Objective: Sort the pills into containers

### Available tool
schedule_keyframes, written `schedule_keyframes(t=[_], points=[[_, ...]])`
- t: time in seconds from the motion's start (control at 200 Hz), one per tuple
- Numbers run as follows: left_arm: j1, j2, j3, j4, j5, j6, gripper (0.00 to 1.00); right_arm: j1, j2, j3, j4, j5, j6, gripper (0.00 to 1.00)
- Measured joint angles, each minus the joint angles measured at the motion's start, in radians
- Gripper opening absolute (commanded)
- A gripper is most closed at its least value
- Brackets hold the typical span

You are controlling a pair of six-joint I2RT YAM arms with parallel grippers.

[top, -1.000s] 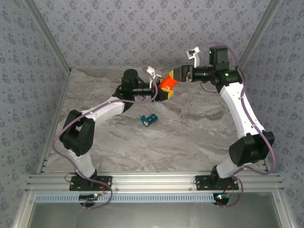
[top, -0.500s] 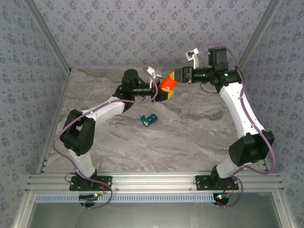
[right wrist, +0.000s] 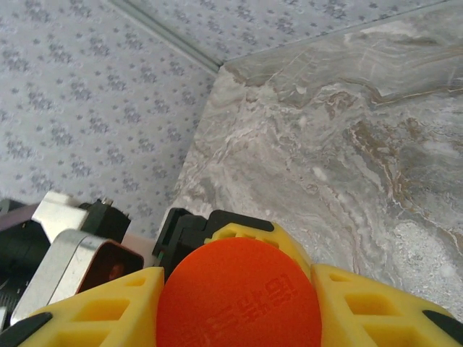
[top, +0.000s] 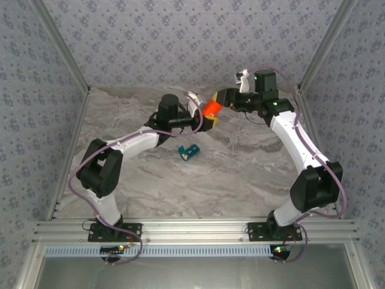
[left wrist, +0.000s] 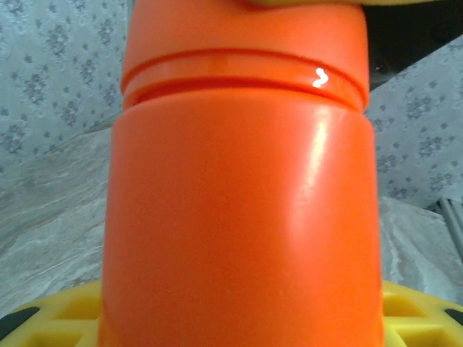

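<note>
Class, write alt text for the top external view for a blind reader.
The left gripper and right gripper both grip one orange bottle above a marble table. A small teal pill box lies on the table, nearer the arm bases.

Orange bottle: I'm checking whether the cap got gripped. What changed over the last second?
The right gripper moved left onto the cap of the orange bottle and closed on it. The left gripper kept its hold on the bottle. The teal pill box stayed put on the table.
</note>
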Motion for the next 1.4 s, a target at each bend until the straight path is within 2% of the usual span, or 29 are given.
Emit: schedule_keyframes(t=[0.375,0.44,0.5,0.585,0.795,0.934,1.094,1.399], points=[[-0.006,0.000,-0.001,0.001,-0.059,0.022,0.00,0.014,0.000,-0.003,0.018,0.064,0.078,0.45],[-0.007,0.000,-0.001,0.001,-0.064,0.021,0.00,0.014,0.000,0.000,0.016,0.066,0.081,0.51],[-0.008,0.000,-0.001,0.005,-0.064,0.020,0.00,0.014,0.000,0.007,0.005,0.066,0.082,0.61],[-0.016,0.000,-0.001,0.033,-0.062,0.015,0.00,0.014,0.002,0.024,-0.024,0.053,0.084,0.72],[-0.027,0.000,-0.001,0.086,-0.041,-0.019,0.00,-0.028,-0.002,0.084,-0.064,0.001,0.068,0.85],[-0.010,0.000,-0.001,0.113,-0.019,-0.049,0.00,-0.087,-0.027,0.089,-0.080,-0.023,0.041,0.86],[0.013,0.000,-0.001,0.130,0.047,-0.091,0.00,-0.138,-0.041,0.096,-0.090,-0.109,-0.039,0.86],[0.025,0.000,0.032,0.121,0.186,-0.146,0.00,-0.154,-0.028,0.154,-0.154,-0.282,-0.251,0.85]])
